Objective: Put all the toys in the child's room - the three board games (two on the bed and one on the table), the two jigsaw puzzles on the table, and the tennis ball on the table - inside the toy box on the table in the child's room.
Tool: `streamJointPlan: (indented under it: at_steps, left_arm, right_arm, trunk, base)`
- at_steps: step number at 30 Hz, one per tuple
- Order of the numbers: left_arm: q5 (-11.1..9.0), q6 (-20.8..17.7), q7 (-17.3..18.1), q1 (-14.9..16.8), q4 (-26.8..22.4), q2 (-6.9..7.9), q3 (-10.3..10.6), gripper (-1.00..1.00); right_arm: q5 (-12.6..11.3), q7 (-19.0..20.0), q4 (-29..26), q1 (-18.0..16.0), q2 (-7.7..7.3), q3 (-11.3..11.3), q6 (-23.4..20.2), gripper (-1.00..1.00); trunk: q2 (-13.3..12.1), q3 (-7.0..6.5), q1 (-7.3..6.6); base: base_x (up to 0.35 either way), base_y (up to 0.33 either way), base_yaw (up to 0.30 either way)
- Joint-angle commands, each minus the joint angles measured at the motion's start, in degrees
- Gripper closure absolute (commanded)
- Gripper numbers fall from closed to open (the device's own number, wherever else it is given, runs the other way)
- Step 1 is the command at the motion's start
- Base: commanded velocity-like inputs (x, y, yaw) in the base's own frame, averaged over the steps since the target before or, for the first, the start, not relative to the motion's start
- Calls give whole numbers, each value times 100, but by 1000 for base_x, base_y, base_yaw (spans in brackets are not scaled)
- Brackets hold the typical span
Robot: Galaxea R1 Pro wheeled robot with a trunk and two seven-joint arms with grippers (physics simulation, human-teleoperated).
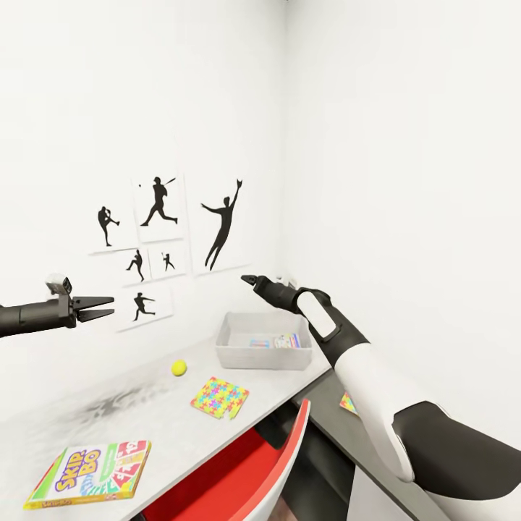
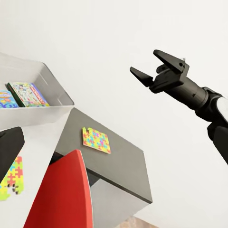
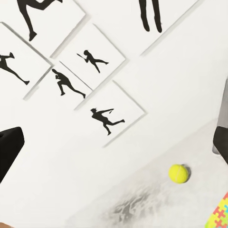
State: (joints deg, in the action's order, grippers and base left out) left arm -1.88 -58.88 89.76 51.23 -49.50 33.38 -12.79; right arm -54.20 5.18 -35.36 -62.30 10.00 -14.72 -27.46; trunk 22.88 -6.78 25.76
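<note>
Light-grey toy box (image 1: 265, 354): sitting at the far end of the pale table top (image 1: 130, 420), near the corner of the room; two small printed boxes (image 1: 276, 341) are lying flat inside it, and the left wrist view is showing them side by side (image 2: 21, 95).
Tennis ball (image 1: 179, 368): resting on the pale top, apart from the toy box and nearer the wall; the right wrist view is catching it too (image 3: 178, 173).
Jigsaw puzzle on the pale top (image 1: 219, 397): lying flat between the ball and the table's front edge, with one piece sticking out from its near edge.
Second jigsaw puzzle (image 2: 96, 139): lying flat on the lower dark grey section (image 2: 118, 161), well apart from the first one; in the head view it is peeking out beside the right forearm (image 1: 349, 403).
Skip-Bo board game (image 1: 90, 474): lying flat at the near end of the pale top, far from the toy box.
Red chair (image 1: 253, 470): standing tucked against the table's front edge.
Right gripper (image 1: 252, 280): hovering in the air short of the toy box, holding nothing; the left wrist view is showing its jaws parted (image 2: 154, 66).
Left gripper (image 1: 103, 306): hanging in the air over the pale top, well apart from everything on it, jaws wide open and empty.
Wall pictures (image 1: 155, 246): black baseball-player silhouettes hanging on the white wall behind the table.
</note>
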Motion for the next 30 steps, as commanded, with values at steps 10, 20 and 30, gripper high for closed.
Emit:
streamJointPlan:
  at_steps: [10, 20, 30]
  left_arm:
    - [28, -52, 24, -7, 2, 9, -4, -100]
    - [34, -41, 24, -8, 2, 3, -4, -100]
    - [39, -36, 24, -16, 2, 2, -1, -100]
  right_arm:
    - [73, 72, -1, 555, 0, -63, -388, -100]
    - [110, 109, -209, 910, 0, -68, -487, -100]
    - [111, 115, -259, 1007, 0, -67, -489, -100]
  trunk:
    - [4, -54, 3]
    - [4, -56, 3]
    - [4, -30, 3]
  base:
    - [0, 0, 0]
    - [0, 0, 29]
    - [0, 0, 20]
